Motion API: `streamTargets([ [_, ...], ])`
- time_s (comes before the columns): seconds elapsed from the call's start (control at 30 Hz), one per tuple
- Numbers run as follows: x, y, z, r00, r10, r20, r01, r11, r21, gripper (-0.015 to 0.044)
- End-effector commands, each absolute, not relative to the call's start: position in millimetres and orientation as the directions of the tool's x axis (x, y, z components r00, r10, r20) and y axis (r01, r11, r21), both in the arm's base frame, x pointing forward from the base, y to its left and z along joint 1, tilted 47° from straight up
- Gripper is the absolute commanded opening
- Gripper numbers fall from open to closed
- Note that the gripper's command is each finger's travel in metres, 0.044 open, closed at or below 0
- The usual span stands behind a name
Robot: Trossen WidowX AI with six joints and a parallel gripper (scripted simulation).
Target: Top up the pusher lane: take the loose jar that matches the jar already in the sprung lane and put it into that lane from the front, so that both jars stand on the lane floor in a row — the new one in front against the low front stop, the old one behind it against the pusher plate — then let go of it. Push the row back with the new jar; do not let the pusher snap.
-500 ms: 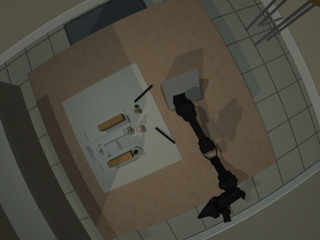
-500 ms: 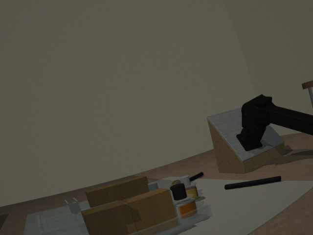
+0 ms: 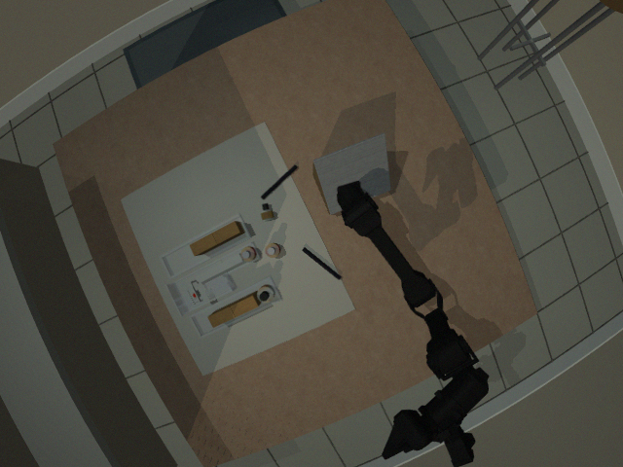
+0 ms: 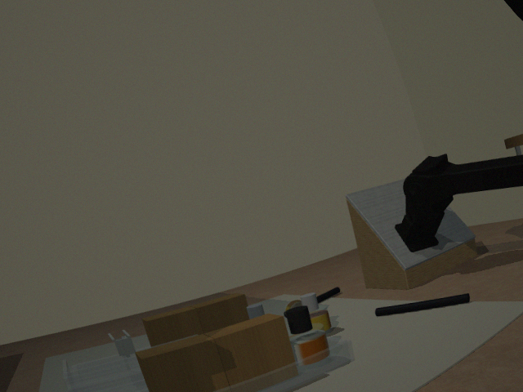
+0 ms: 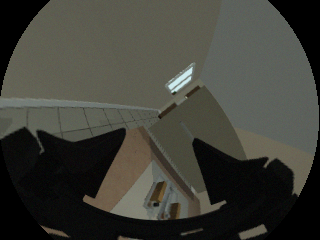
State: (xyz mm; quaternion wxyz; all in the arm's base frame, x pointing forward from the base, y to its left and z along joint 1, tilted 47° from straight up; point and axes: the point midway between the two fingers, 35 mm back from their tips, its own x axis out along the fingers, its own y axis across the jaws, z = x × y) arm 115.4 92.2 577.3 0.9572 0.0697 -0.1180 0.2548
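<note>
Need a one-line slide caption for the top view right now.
Open, empty claw out past the table edge; loose jar stands just outside the middle lane's jar.

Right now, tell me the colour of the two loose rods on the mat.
Black rods; the exterior view shows them best.
</note>
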Motion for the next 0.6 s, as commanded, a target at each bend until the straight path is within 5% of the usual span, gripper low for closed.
streamTargets([
  [0.0,149,35,578,0.843,0.444,0.302,-0.512,0.835,0.203,0.044],
  [0.33,225,-44,540,0.887,0.376,0.266,-0.457,0.795,0.399,0.044],
  [0.57,294,-79,467,0.929,0.352,0.112,-0.355,0.768,0.533,0.044],
])
